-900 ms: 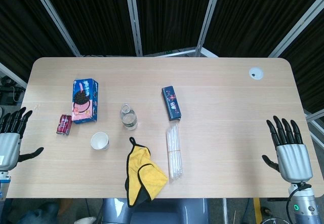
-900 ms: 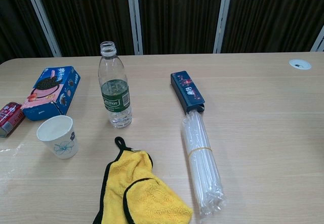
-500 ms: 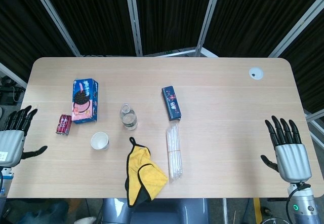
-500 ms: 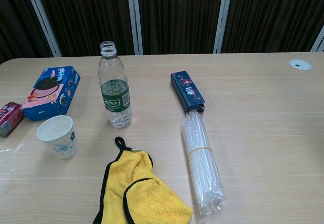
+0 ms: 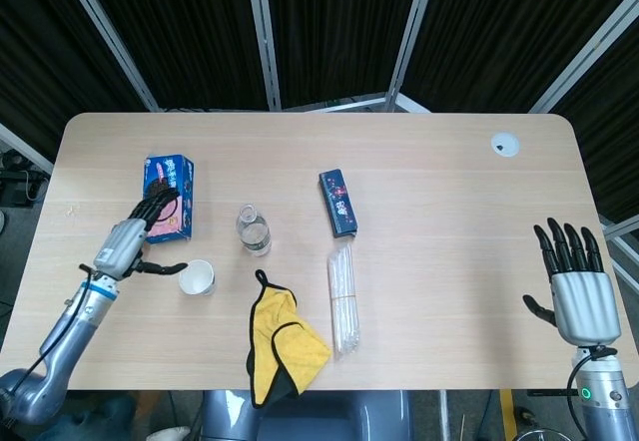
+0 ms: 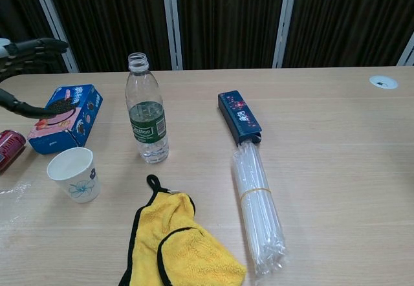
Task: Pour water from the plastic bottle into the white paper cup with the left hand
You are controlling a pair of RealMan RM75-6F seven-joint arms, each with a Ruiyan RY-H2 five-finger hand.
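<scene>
A clear plastic bottle point(image 5: 254, 230) point(image 6: 146, 111) with a green label and no cap stands upright near the table's middle left, a little water at its bottom. The white paper cup point(image 5: 197, 277) point(image 6: 74, 173) stands upright in front of it, to the left. My left hand point(image 5: 140, 230) point(image 6: 26, 72) hovers open with fingers spread, left of the bottle and just beyond the cup, over the blue box; it holds nothing. My right hand point(image 5: 577, 291) stays open at the table's right edge, far from both.
A blue cookie box point(image 5: 168, 195) point(image 6: 65, 116) and a red can point(image 6: 10, 148) lie at the left. A yellow cloth point(image 5: 280, 343) point(image 6: 177, 245), a sleeve of straws point(image 5: 343, 301) point(image 6: 257, 207) and a dark blue box point(image 5: 337, 202) point(image 6: 239, 117) lie right of the bottle.
My left hand has swung in from the table's left edge to above the blue box, close to the cup and bottle. The right hand has barely shifted.
</scene>
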